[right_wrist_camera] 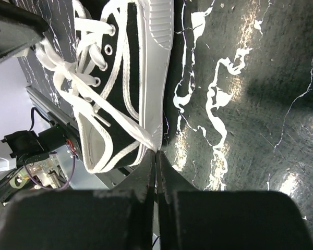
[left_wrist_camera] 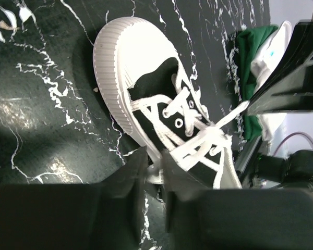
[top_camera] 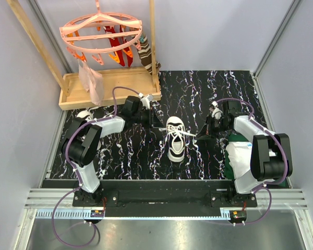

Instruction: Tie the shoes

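One black canvas shoe [top_camera: 176,140] with a white toe cap lies mid-table, toe toward the back, its white laces crossed and drawn out to both sides. My left gripper [top_camera: 159,122] is at its left side. In the left wrist view the shoe [left_wrist_camera: 130,57] fills the middle, and the left gripper [left_wrist_camera: 154,156] stands slightly open with a bit of lace [left_wrist_camera: 153,176] lying in the narrow gap. My right gripper [top_camera: 201,136] is to the shoe's right. In the right wrist view the right gripper [right_wrist_camera: 156,152] is shut on a taut lace [right_wrist_camera: 120,122] that runs from the shoe [right_wrist_camera: 120,78].
A wooden tray stand [top_camera: 109,86] sits at the back left, with a pink clip hanger [top_camera: 101,34] and a striped sock [top_camera: 145,52] above it. A white-and-green cloth [top_camera: 240,156] lies by the right arm. A small white rounded object [top_camera: 85,113] shows behind the left arm.
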Controlling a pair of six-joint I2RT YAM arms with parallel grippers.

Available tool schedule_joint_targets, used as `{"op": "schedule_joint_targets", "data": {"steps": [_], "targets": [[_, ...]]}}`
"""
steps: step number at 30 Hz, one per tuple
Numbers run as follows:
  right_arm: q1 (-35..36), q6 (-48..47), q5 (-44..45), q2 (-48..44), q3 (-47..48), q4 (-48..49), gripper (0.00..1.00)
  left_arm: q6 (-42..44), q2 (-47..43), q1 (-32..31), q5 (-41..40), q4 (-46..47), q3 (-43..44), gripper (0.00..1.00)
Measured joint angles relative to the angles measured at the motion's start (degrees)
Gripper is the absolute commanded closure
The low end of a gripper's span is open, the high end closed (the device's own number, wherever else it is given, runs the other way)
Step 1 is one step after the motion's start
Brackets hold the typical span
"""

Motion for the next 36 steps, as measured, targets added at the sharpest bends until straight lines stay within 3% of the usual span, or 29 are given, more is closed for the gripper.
{"op": "schedule_joint_targets", "data": {"steps": [1, 6, 9, 14, 17, 18, 21, 27, 36], "targets": [[0.02, 0.0, -0.17, 0.15, 0.15, -0.02, 0.87, 0.24, 0.0, -0.13, -0.04, -0.02, 0.0, 0.58], [0.2, 0.13, -2.86, 2.19, 2.51, -0.44, 0.47, 0.83, -0.11, -0.76, -0.15, 0.26, 0.0, 0.43], [0.52, 0.55, -4.5, 2.34, 5.11, -0.79, 0.36, 1.07, -1.03, -1.09, -0.07, 0.24, 0.0, 0.33], [1.27, 0.9, -6.14, 1.95, 11.37, -0.55, 0.19, 3.89, -6.38, -1.49, -0.13, -0.17, 0.02, 0.27], [1.31, 0.48, -6.29, 0.35, 14.05, -0.57, 0.05, 8.44, -12.2, -1.6, -0.59, -2.19, 0.04, 0.23], [1.31, 0.15, -6.32, -0.37, 14.64, -0.79, 0.02, 10.56, -14.51, -1.6, -0.96, -2.8, 0.02, 0.18], [1.44, -2.49, -6.03, -3.65, 17.16, -2.4, 0.0, 17.42, -22.64, -1.64, -2.25, -4.76, -0.66, 0.01], [1.64, -9.55, -2.08, -12.5, 19.43, -6.51, 0.0, 29.2, -37.2, -1.05, -5.86, -15.5, 0.7, 0.01], [0.24, -16.61, 9.94, -26.34, 12.52, -12.61, 0.0, 37.97, -43.06, 6.88, -10.47, -39.01, 6.75, 0.01]]}}
